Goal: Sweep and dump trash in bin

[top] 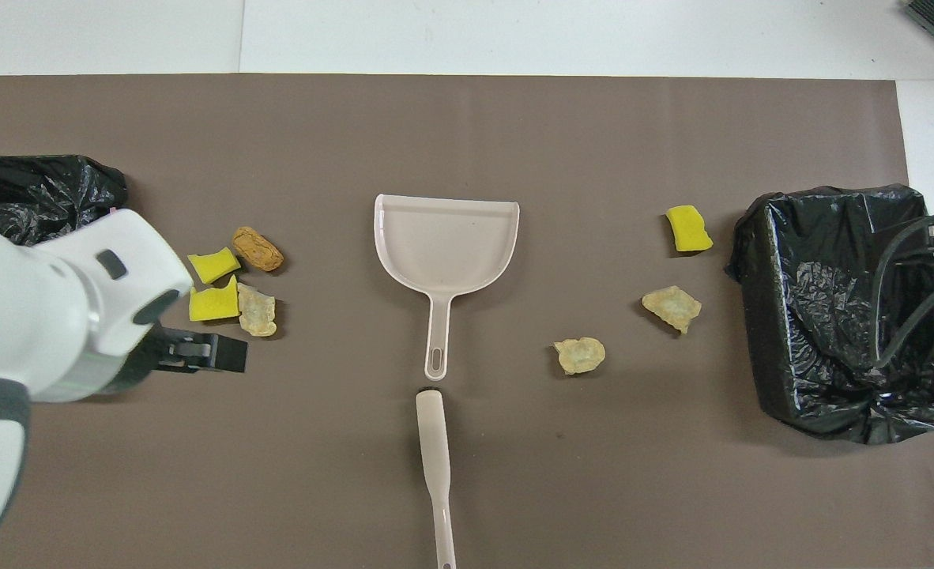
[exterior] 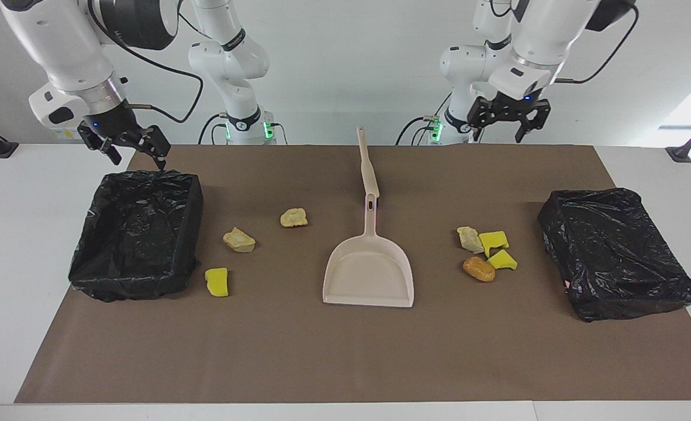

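Both grippers hang open and empty: my left gripper (exterior: 507, 121) above the four-scrap cluster of trash (exterior: 486, 252), my right gripper (exterior: 124, 144) over the open bin (exterior: 138, 234). Three scraps (exterior: 239, 240) lie between dustpan (exterior: 369, 272) and bin. I'd first grasp the dustpan's handle low and square.

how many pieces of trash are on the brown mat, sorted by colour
Bright yellow sponge chunks: 3
Pale tan crumbly lumps: 3
Orange-brown crumbly lump: 1
Total: 7
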### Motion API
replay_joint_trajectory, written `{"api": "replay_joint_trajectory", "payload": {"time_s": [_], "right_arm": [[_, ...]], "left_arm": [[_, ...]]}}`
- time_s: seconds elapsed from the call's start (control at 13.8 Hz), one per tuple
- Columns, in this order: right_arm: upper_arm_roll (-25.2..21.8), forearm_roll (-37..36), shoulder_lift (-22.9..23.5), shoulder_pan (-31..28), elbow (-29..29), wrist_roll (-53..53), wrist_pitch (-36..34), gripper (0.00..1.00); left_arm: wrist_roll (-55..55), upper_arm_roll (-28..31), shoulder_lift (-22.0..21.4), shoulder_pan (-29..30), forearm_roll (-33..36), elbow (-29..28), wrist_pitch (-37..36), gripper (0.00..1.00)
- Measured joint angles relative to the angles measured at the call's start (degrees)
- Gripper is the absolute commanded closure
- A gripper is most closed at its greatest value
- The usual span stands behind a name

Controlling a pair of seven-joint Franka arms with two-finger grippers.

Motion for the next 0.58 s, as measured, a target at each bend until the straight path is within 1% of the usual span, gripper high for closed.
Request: {"api": "replay_joint_trajectory", "payload": {"time_s": [0.15,0.29,0.44,0.58], "right_arm": [[0.41,0.00,0.47,0.01,-0.16,-0.93,-1.36,0.00],[2.04,0.06,1.93,-0.02,-0.16,-1.36,-1.49,0.00],[5.00,0.06,4.19,0.20,-0.14,-1.36,-1.45,0.00],[6.12,0.05,6.79,1.71,-0.14,-1.28,0.79,0.00]], "left_arm": [[-4.53,-0.19,-1.89,-5.36,-1.83,-5.04,0.37,0.00],[-8.21,-0.23,-3.49,-9.77,-3.50,-9.44,2.80,0.00],[-13.02,-0.16,-5.05,-15.04,-4.50,-14.73,8.25,0.00],[-19.25,-0.20,-6.20,-21.31,-4.76,-20.18,13.61,0.00]]}}
